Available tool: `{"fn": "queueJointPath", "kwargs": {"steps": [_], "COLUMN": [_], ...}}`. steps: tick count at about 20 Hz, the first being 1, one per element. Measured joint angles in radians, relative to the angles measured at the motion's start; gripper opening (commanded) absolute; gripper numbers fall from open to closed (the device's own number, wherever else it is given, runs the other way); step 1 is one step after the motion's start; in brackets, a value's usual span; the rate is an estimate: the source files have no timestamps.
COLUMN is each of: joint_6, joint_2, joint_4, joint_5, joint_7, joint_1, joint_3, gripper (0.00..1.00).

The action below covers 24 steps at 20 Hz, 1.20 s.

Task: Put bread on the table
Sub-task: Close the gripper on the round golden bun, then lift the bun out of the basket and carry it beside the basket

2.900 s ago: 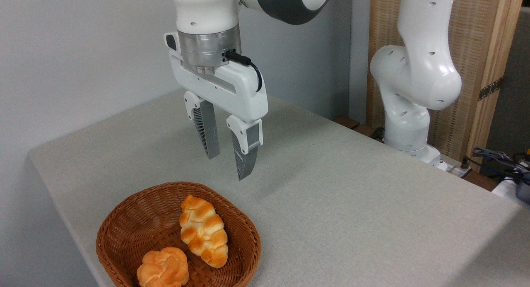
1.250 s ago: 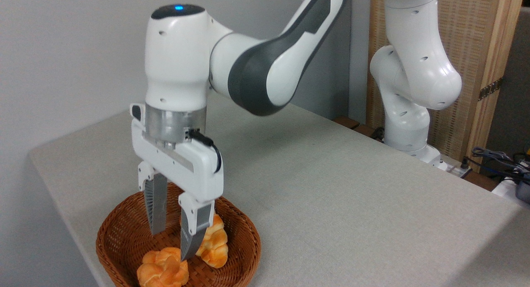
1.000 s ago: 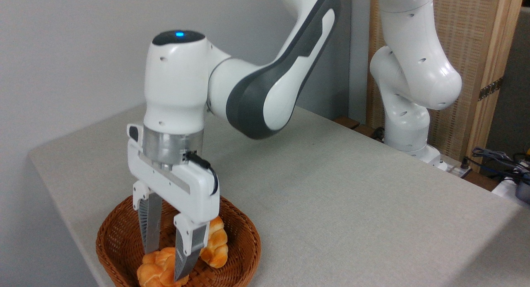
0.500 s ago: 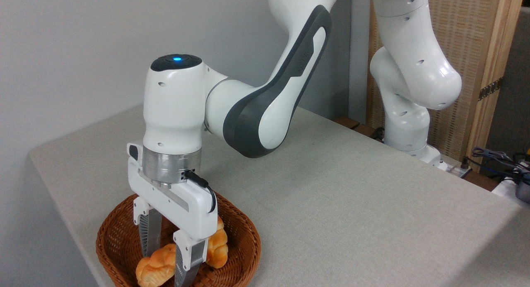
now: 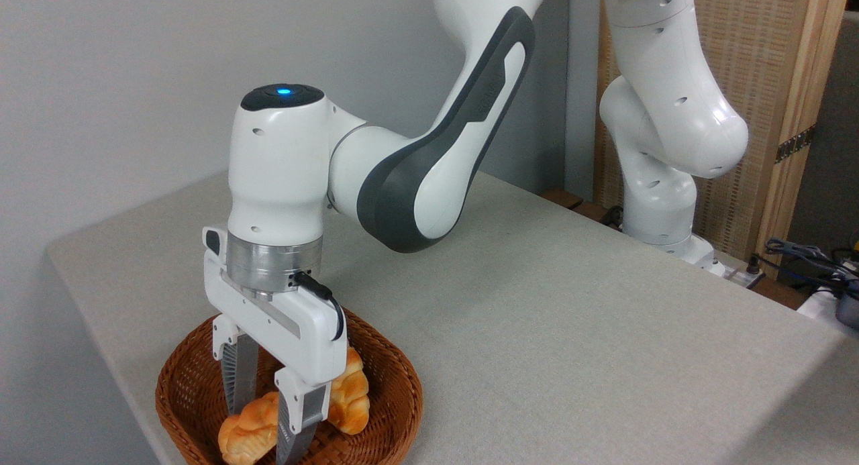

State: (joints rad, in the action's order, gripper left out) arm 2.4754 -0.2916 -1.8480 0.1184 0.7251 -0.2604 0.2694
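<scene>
1. My tool (image 5: 264, 421) is down inside the basket (image 5: 194, 384), its two fingers (image 5: 239, 378) straddling the bun (image 5: 247, 431). They are still wide open and only starting to close, so I read it as not yet clamped on the bun.
2. The bun sits low at the front of the basket, directly between the fingers and a little left of the near one. It looks tilted, its left end drooping toward the rim; I can't tell if it rests on the weave or is just clear of it.
3. The roll (image 5: 349, 394) lies just right of the tool, behind the near finger, close enough that I can't say whether they touch.
4. The open counter (image 5: 537, 304) stretches right of and beyond the basket, and my next move, as I judge it, is to close the fingers on the bun, then lift it out.
5. The bun's underside and the basket's front edge are cut off by the frame bottom.
</scene>
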Motion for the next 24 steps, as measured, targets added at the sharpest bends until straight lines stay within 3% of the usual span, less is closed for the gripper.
{"fn": "queueJointPath", "kwargs": {"steps": [11,14,19,24], "joint_6": [-0.013,-0.11,-0.362,-0.54], "joint_2": [0.031,0.094,0.241,0.362], "joint_4": [0.003,0.006,0.007,-0.066], "joint_5": [0.0,0.0,0.0,0.0], "joint_7": [0.0,0.0,0.0,0.0], "joint_1": [-0.003,-0.006,-0.007,-0.007], "joint_3": [-0.001,-0.004,-0.013,-0.013], "gripper": [0.31,0.31,0.37,0.41]}}
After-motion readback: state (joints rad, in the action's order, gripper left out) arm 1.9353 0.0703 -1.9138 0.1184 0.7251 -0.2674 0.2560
